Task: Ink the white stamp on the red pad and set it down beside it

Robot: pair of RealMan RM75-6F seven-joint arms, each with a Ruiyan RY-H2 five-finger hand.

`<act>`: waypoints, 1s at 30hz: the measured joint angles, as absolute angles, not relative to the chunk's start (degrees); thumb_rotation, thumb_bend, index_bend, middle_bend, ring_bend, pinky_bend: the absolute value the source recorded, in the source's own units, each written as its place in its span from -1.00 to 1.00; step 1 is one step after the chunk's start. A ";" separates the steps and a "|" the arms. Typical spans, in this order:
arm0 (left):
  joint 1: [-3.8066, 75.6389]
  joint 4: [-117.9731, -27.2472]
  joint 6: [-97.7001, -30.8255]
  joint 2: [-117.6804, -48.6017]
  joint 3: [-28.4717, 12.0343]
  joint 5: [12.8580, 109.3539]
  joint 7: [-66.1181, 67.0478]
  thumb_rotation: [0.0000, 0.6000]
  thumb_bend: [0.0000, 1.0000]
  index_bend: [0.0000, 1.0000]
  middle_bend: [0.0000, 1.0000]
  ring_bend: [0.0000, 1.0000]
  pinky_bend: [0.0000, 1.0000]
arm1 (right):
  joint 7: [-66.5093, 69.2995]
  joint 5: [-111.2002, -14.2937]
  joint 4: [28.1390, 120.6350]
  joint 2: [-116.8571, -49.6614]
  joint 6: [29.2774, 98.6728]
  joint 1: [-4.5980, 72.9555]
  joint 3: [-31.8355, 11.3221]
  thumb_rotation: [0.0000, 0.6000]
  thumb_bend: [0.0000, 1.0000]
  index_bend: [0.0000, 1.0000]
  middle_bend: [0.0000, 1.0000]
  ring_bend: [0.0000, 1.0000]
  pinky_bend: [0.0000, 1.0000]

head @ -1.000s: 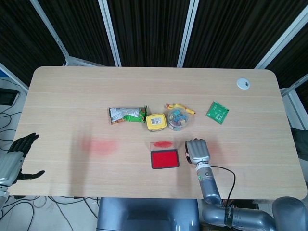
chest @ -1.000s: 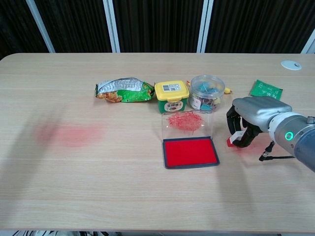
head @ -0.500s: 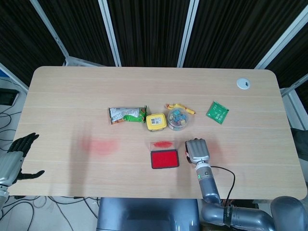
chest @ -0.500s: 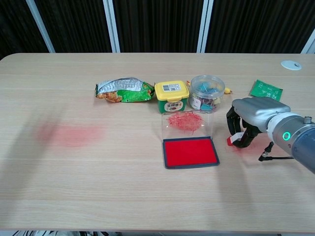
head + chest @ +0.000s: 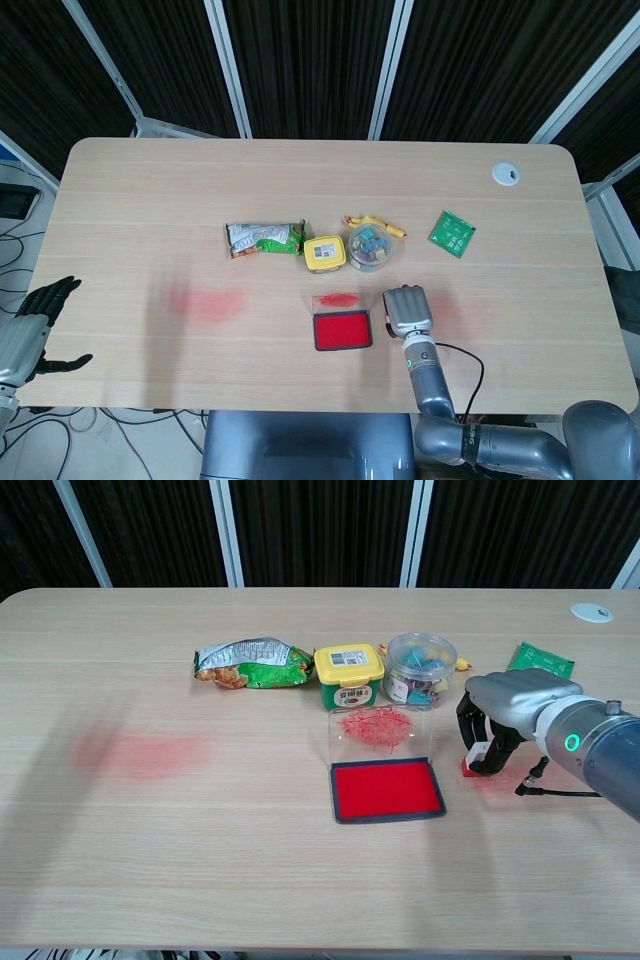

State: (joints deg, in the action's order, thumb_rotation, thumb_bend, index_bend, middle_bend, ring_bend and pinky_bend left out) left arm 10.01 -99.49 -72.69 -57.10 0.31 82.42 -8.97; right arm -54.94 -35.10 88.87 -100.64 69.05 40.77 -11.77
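Observation:
The red ink pad [image 5: 388, 789] [image 5: 342, 331] lies open near the table's front, its clear lid [image 5: 378, 731] raised behind it and smeared red. Just right of it stands the small white stamp [image 5: 476, 757] with a red base, touching the table. My right hand [image 5: 505, 710] [image 5: 407, 311] arches over the stamp, its fingers curled down around it and gripping it. In the head view the hand hides the stamp. My left hand [image 5: 35, 329] hangs off the table's left edge, fingers spread, holding nothing.
Behind the pad stand a yellow-lidded green tub [image 5: 350, 675], a clear round jar [image 5: 421, 668] and a green snack bag [image 5: 253, 663]. A green packet [image 5: 541, 661] lies at the right. A red smear [image 5: 145, 753] stains the table at the left.
My right hand with the stamp has shifted slightly back and toward the pad, and the stamp now stands more upright. The left hand has not moved.

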 measured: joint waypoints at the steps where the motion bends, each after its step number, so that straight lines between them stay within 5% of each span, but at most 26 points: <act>1: 10.01 -99.50 -72.69 -57.08 0.31 82.42 -8.99 1.00 -1.00 -1.00 -1.00 -1.00 -1.00 | -55.35 -34.57 89.06 -100.59 69.11 40.94 -11.89 1.00 -0.06 0.27 -0.06 -0.24 -0.12; 24: 9.97 -99.58 -72.70 -56.95 0.36 82.56 -9.02 1.00 -1.00 -1.00 -1.00 -1.00 -1.00 | -59.92 -29.60 91.12 -100.39 71.43 43.88 -12.28 1.00 -0.24 -0.08 -0.26 -0.38 -0.16; 30: 9.99 -99.58 -72.67 -56.91 0.37 82.63 -9.09 1.00 -1.00 -1.00 -1.00 -1.00 -1.00 | -61.05 -28.14 91.91 -100.26 72.20 44.31 -12.17 1.00 -0.43 -0.34 -0.51 -0.58 -0.30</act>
State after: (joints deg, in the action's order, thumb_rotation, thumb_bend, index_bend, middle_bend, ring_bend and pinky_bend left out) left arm 9.99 -99.58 -72.67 -56.91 0.37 82.63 -9.09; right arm -61.05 -28.14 91.91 -100.26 72.20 44.31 -12.17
